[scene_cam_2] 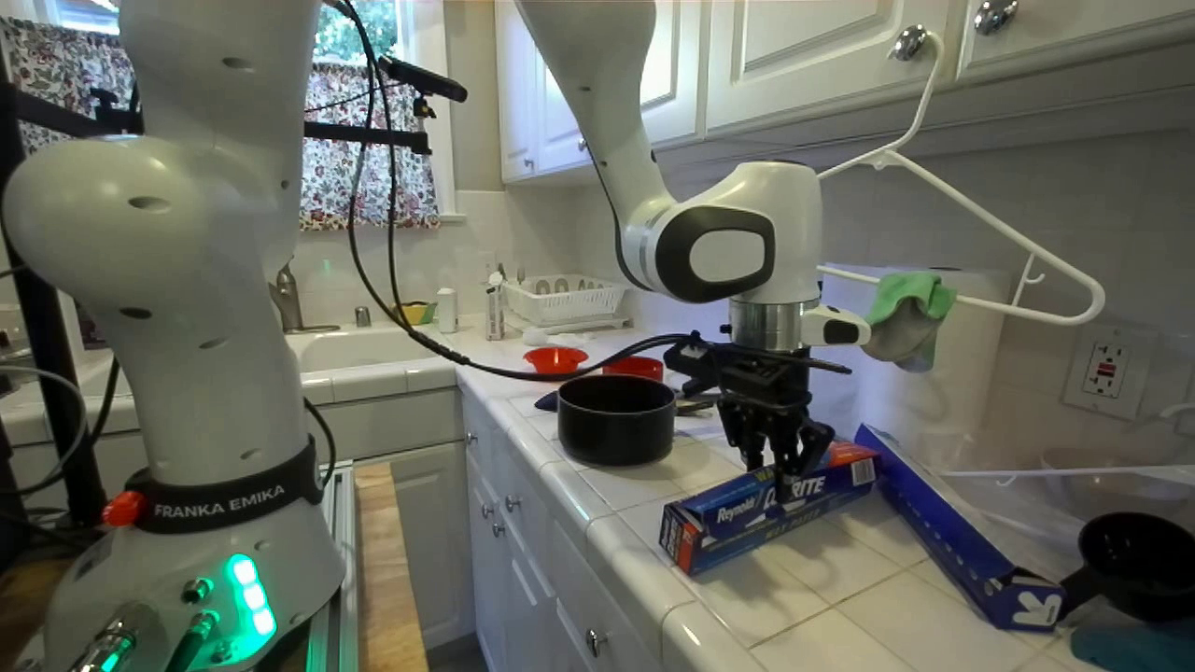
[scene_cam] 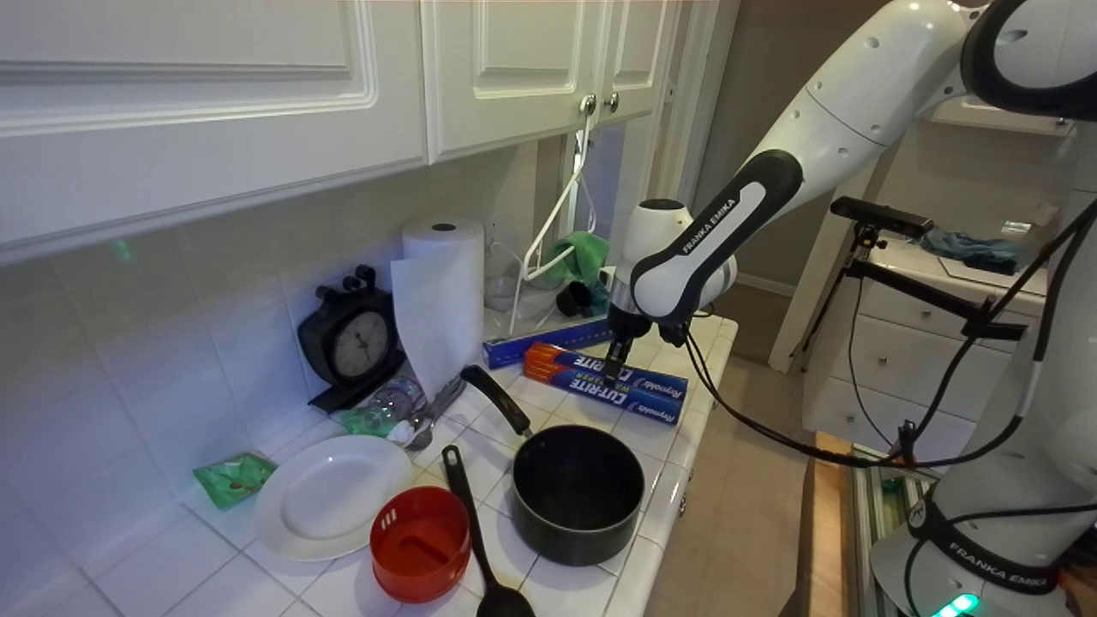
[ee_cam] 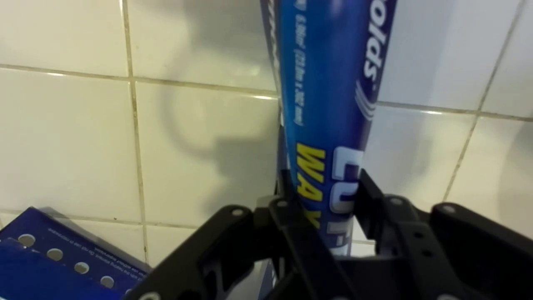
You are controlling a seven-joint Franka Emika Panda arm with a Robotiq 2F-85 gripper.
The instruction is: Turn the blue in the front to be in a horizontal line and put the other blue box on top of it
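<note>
The blue in the front is a blue Cut-Rite carton with white and yellow lettering and an orange-red end. It lies on the counter in both exterior views and runs down the middle of the wrist view. My gripper points down over its middle, with one finger against each long side, shut on it. The other blue box, long, slim and dark violet-blue, lies on the counter behind it, near the wall, at an angle; its end shows at lower left of the wrist view.
A black pot stands beside the carton, its handle toward the wall. A white hanger with a green cloth hangs behind the arm. A paper towel roll, black clock, plate, red cup and black spoon stand further along.
</note>
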